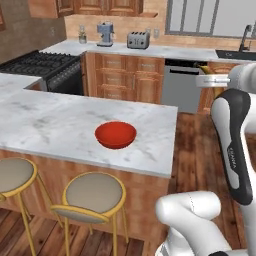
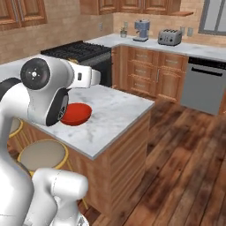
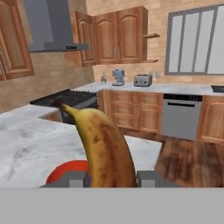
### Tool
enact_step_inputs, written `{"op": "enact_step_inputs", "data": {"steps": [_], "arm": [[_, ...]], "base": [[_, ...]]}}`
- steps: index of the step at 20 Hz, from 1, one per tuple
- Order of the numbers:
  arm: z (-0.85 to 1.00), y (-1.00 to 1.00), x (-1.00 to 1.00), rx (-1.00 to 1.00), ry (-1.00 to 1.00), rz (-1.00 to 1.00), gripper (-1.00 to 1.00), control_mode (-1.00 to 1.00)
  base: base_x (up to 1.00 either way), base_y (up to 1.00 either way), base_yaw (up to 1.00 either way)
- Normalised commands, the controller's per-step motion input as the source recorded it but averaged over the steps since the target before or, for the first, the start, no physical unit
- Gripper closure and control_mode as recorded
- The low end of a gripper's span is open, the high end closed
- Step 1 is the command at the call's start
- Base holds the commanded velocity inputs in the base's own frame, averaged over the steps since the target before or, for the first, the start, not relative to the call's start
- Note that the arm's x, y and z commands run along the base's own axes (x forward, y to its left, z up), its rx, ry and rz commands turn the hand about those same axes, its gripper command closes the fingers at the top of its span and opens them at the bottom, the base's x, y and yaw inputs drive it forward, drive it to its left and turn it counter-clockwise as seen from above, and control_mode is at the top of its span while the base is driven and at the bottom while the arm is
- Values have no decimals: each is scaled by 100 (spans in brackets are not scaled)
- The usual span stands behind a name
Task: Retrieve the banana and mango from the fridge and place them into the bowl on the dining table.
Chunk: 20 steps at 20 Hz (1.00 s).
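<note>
Open marble all round the bowl

The dining table (image 1: 60, 125) lies bare around the bowl (image 1: 115, 134), free to reach from above; two stools (image 1: 95, 195) stand tucked against its near edge, below the top

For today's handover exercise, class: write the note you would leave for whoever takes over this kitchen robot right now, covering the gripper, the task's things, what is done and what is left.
Gripper: shut on the banana, which stands up between the fingers in the hand view.
Bowl: on the dining table, near its right end, nothing in it in the left base view.
Mango and fridge: not in these pictures, so their state cannot be told.
Done: banana picked up and carried to the table.
Left: lower the banana into the bowl and release it, then fetch the mango and place it there too.
</note>
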Motion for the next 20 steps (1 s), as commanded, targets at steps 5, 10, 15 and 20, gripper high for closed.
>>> {"op": "enact_step_inputs", "data": {"steps": [5, 10, 15, 20], "arm": [[0, 0, 0, 0, 0, 0, 100, 100], [0, 0, 0, 0, 0, 0, 100, 100], [0, 0, 0, 0, 0, 0, 100, 100], [-4, 40, 11, -7, 2, -12, 100, -100]], "base": [[61, 78, -47], [55, 93, -55], [46, 100, -52], [20, 60, -28]]}}
